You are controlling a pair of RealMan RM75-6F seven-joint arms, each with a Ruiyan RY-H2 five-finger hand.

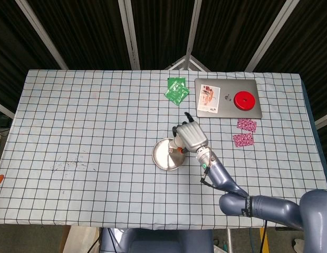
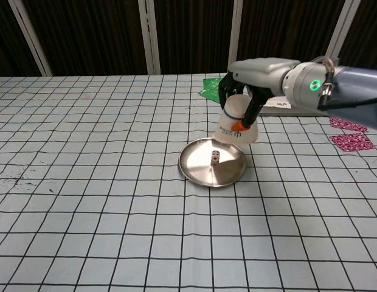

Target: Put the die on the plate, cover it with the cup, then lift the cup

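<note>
A small die (image 2: 216,156) sits uncovered on the round metal plate (image 2: 200,172), near its middle; in the head view the plate (image 1: 164,156) shows and the die can be made out. My right hand (image 2: 256,74) grips the upside-down white paper cup (image 2: 236,125) and holds it in the air, above and right of the plate's far edge. From the head camera, the right hand (image 1: 191,135) hides most of the cup (image 1: 179,148). Only the orange tip of my left hand shows, at the head view's left edge.
A grey board (image 1: 228,98) with a red disc (image 1: 244,100) and a picture card lies at the back right. A green packet (image 1: 176,90) lies behind the plate. Two pink packets (image 1: 244,132) lie to the right.
</note>
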